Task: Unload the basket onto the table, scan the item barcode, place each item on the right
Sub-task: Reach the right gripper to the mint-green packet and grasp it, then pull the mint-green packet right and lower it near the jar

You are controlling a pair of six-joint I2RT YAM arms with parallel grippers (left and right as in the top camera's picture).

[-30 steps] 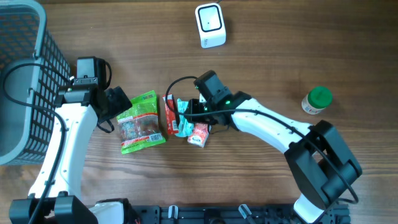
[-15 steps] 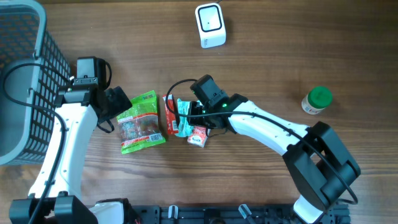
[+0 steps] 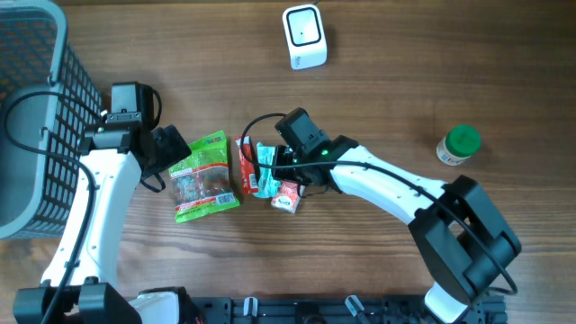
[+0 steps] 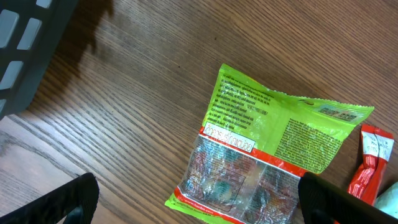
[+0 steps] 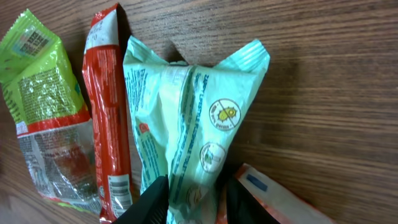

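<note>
Right gripper [image 5: 196,200] has barely shifted overhead; its jaws straddle the mint-green packet [image 5: 180,112] at its 6 o'clock end in the wrist view, long axis 12-to-6, pinch unconfirmed. Left gripper [image 4: 205,200] lies farther off, jaws spread.

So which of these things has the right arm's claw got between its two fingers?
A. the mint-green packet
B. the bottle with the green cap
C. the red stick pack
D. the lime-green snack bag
A: the right wrist view shows the mint-green packet between the two fingers of the right gripper, while the red stick pack lies beside it, outside the fingers.
</note>
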